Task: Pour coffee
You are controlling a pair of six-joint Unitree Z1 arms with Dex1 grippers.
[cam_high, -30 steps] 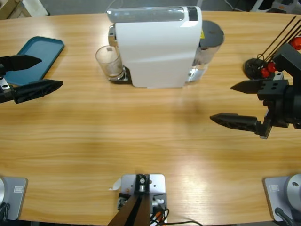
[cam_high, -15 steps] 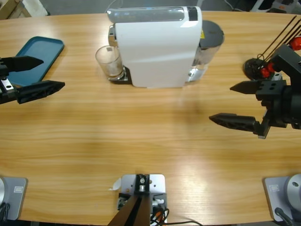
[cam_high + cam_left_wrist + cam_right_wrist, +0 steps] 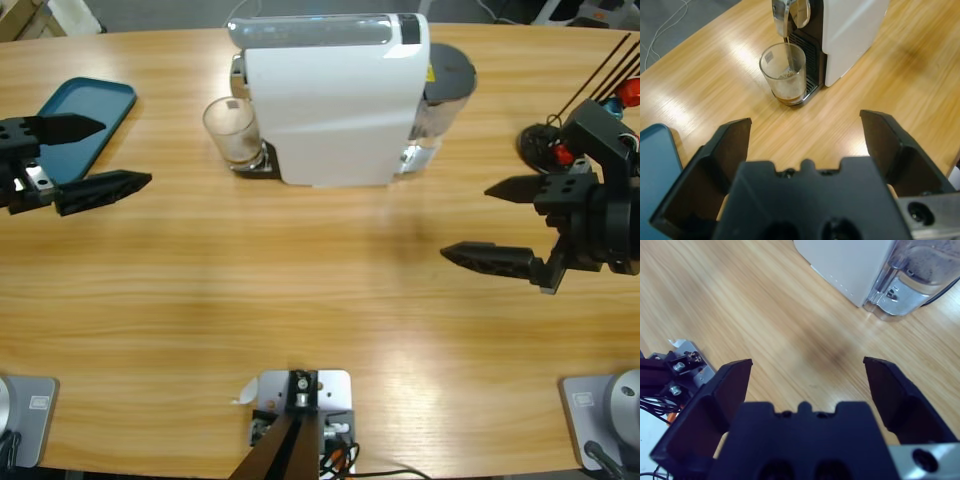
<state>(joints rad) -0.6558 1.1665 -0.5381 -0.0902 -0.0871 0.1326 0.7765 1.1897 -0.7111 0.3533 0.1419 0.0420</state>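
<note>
The left claw (image 3: 98, 155) hovers over the left end of the wooden table (image 3: 300, 300) with its two black jaws spread wide and nothing between them, one jaw over the near edge of a teal tray (image 3: 90, 115) and the other over bare wood. In the left wrist view the same claw (image 3: 805, 135) looks straight along its jaws at a small clear drinking glass (image 3: 783, 72), which stands well apart from it on the drip grate under the spout of a white capsule coffee machine (image 3: 850, 30). The coffee (image 3: 788, 98) lies as a thin dark brown layer in the bottom of that glass, and a fine stream runs down from the spout into it. In the high view the glass (image 3: 232, 131) stands touching the left front of the coffee machine (image 3: 335, 100), whose grey-lidded clear water tank (image 3: 445, 85) sits at its right side. The right claw (image 3: 495, 222) hangs above the right part of the table, jaws likewise spread wide and empty, pointing toward the middle and well apart from the machine. In the right wrist view this claw (image 3: 807, 377) looks down on bare wood, with the water tank (image 3: 912, 275) at the upper right. Behind the right arm, near the table's right edge, stands a black wire capsule holder (image 3: 545, 140) with red capsules (image 3: 628, 92).
</note>
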